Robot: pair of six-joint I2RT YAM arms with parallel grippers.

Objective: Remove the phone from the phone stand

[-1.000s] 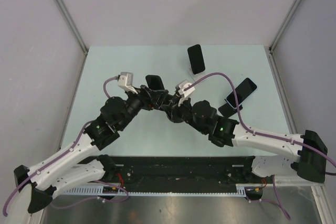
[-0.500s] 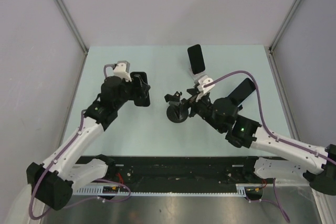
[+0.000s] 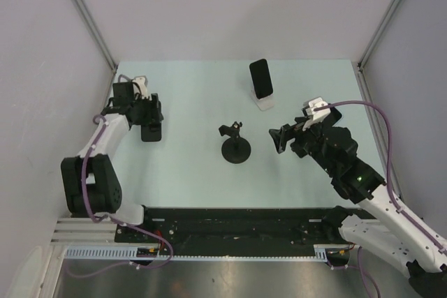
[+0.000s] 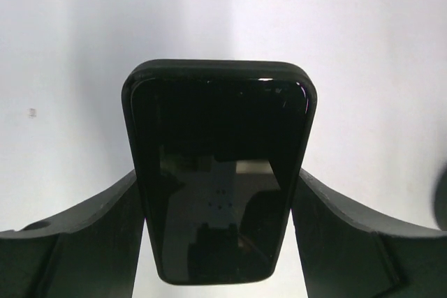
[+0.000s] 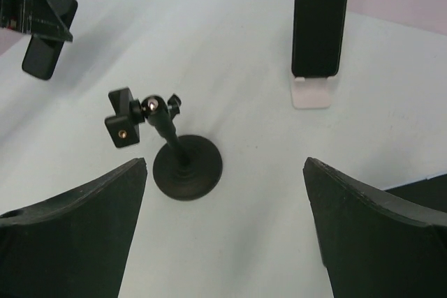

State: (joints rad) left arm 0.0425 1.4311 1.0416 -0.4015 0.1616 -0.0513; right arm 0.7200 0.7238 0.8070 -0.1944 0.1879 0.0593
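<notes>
Mint-green table: smooth, matte, plain sheet forming the floor of a pale-walled enclosure; everything below stands on it or hangs over it.
Right end effector: black, with two broad wedge-shaped fingers spread wide apart and nothing between them. It sits to the right of the phone stand, apart from it and pointing toward it.
Left end effector: black, at the far-left side of the table. Its two fingers press against the long edges of the black phone, one on each side.
Phone stand: near the middle of the table, all black. It has a flat round disc base, a short slim stem leaning up to a ball joint with a bright glint, and a small blocky clamp head with a brass-coloured dot on its side. The clamp grips nothing.
Black phone: out of the stand, held in the left end effector well to the left of it. It is a slab with rounded corners and a glossy dark screen giving dim reflections, ringed by a matte black case rim. Whether its lower end touches the table I cannot tell.
Second phone: also black and glossy with a dark screen, propped upright and leaning back in a white cradle at the far side of the table, beyond the stand.
</notes>
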